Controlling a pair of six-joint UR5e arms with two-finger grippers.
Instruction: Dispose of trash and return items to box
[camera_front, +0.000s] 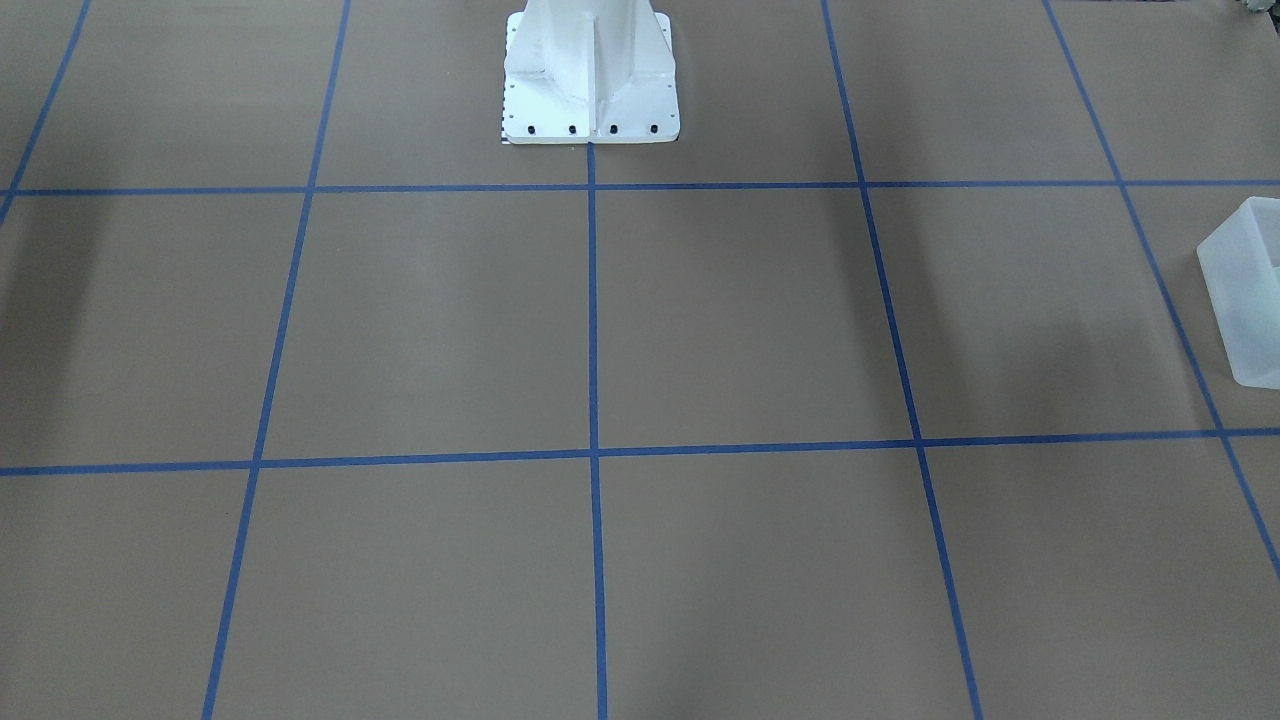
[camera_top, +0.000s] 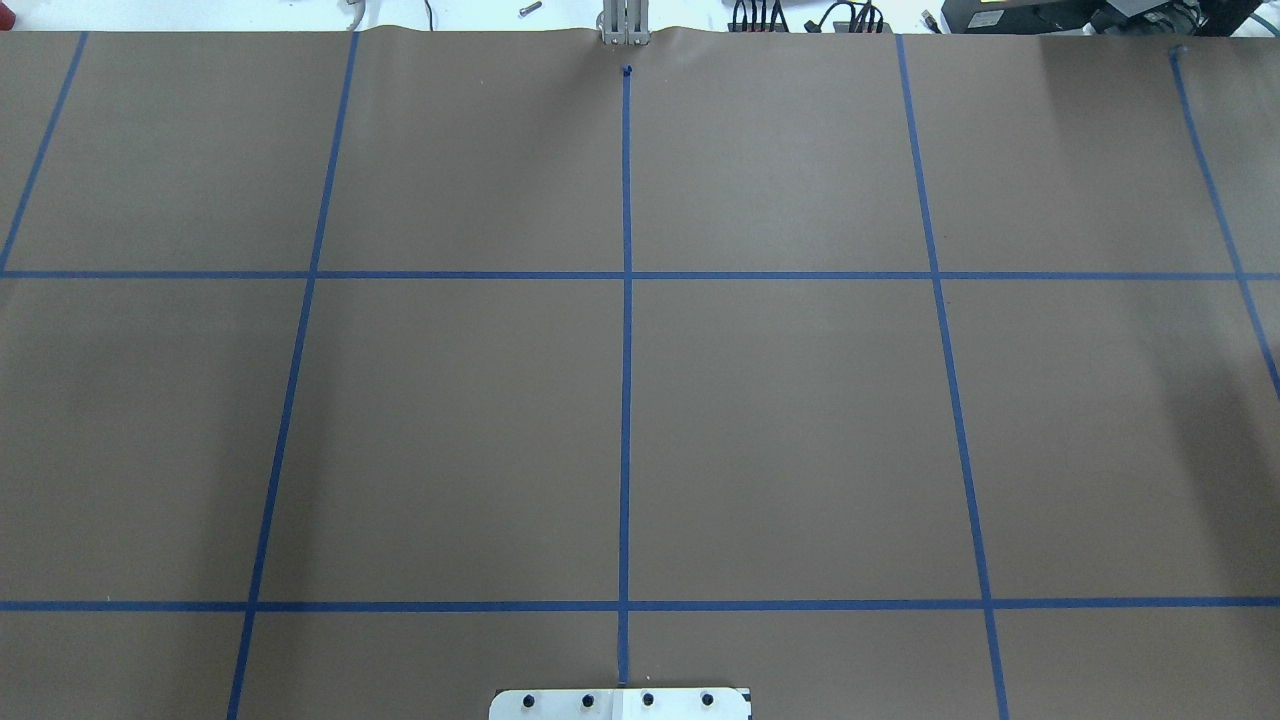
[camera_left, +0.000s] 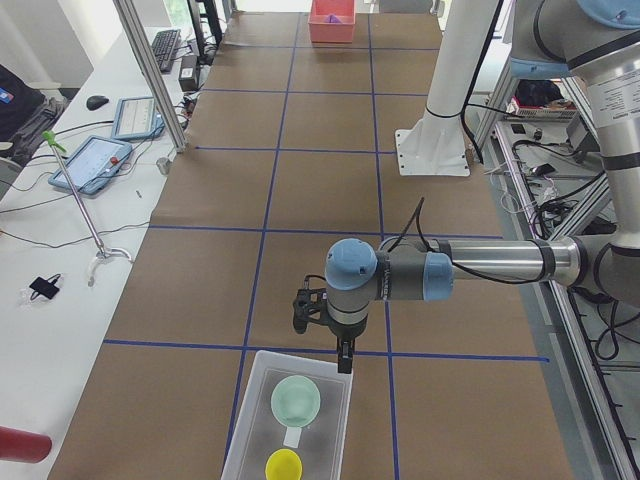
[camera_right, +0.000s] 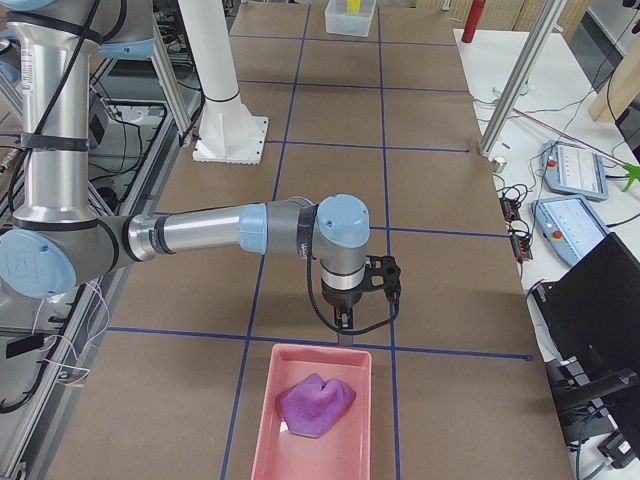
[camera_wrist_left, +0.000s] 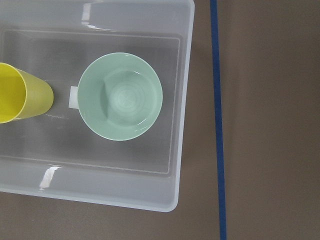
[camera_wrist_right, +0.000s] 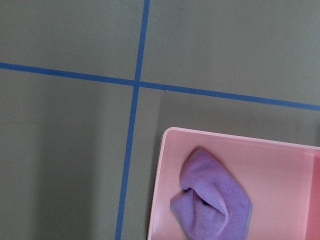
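Left wrist-mounted view, l. to r.: yellow cup (camera_wrist_left: 15, 95) upright at one end of the box (camera_wrist_left: 185, 100), mint bowl (camera_wrist_left: 121, 96) mouth-up just beside it w/ a gap between, then the box wall, then bare table (camera_wrist_left: 270, 150) w/ blue tape (camera_wrist_left: 217, 125). Both items sit inside, so that half of the task looks done. Box is frosted, see-thru, w/ rounded corners. Bowl has faint rings in its base.

Left gripper (camera_left: 345, 360) hangs above the box rim at the bowl end, prob. a drop-off pose; released or clenched, can't tell. Right gripper (camera_right: 345, 322) hangs by a pink tray (camera_right: 262, 420) holding a crumpled purple cloth (camera_right: 315, 405), prob. the trash; can't tell its grip either.
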